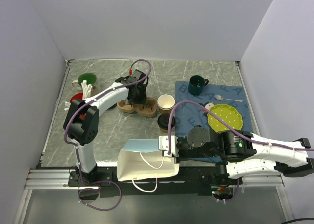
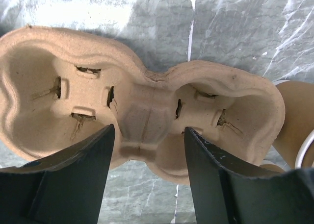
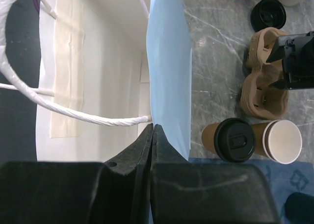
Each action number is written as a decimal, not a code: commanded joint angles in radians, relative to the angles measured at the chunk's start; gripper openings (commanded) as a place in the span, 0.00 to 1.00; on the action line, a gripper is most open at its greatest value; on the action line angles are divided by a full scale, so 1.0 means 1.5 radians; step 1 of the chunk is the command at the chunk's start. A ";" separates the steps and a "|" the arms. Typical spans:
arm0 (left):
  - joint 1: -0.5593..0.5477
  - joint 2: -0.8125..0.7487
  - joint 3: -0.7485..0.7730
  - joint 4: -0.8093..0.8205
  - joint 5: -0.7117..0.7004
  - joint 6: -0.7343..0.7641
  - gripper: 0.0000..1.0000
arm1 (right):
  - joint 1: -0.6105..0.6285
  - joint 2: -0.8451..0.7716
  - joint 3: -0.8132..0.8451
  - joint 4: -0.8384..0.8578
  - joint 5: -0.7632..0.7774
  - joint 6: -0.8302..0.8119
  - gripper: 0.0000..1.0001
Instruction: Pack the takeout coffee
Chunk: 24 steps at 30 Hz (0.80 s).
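Top external view: grey marbled table, with both arms reaching in from its near edge.
Takeout coffee: upright on the table with its black lid on, just nearer than an open paper cup and just beside the left edge of the blue cloth; held by neither gripper and well apart from the bag.
Left gripper: jaws released and standing apart, one finger on each side of the narrow waist of the cup carrier; cannot tell whether they touch it.
Cup carrier: tan moulded pulp, wells facing up, lying on the table just left of the two cups.
Right gripper: jaws clenched, grasping the pale blue edge of the paper bag.
Paper bag: white, standing upright at the near edge, inside and rope handles showing in the right wrist view.
On the cloth: green mug, spoon, yellow-green plate.
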 commanded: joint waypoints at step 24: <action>-0.002 0.022 0.047 -0.004 -0.008 0.030 0.58 | 0.013 -0.007 -0.022 0.015 0.022 0.034 0.00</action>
